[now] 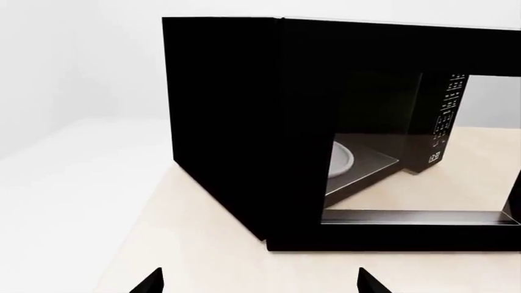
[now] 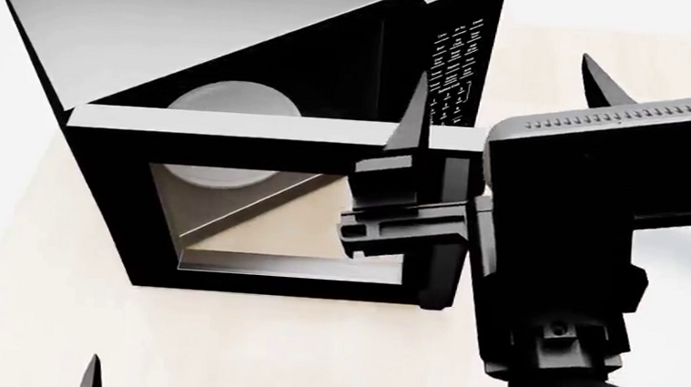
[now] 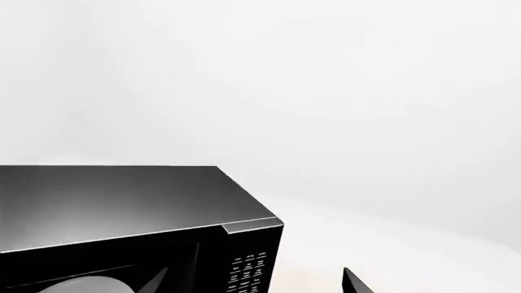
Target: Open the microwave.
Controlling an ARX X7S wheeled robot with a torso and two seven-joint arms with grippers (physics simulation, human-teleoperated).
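Note:
The black microwave [image 2: 212,20] with a grey top stands on a beige counter. Its glass door [image 2: 101,204] is swung partly open, away from the keypad [image 2: 458,64]. The white turntable plate [image 2: 224,103] shows inside. My right gripper [image 2: 505,95] is open above the door's free edge, with one finger [image 2: 419,107] in front of the keypad side. In the right wrist view the gripper [image 3: 254,282] is over the keypad [image 3: 248,271]. My left gripper [image 2: 26,370] is open and empty, low and in front of the microwave. The left wrist view shows the gripper [image 1: 260,282], the microwave's side [image 1: 219,110] and the plate [image 1: 342,162].
The beige counter [image 2: 250,351] runs in front of and beside the microwave, and shows in the left wrist view [image 1: 204,244]. A white surface [image 1: 65,171] lies beyond its edge. My right arm's black body [image 2: 574,246] hides the door's right end.

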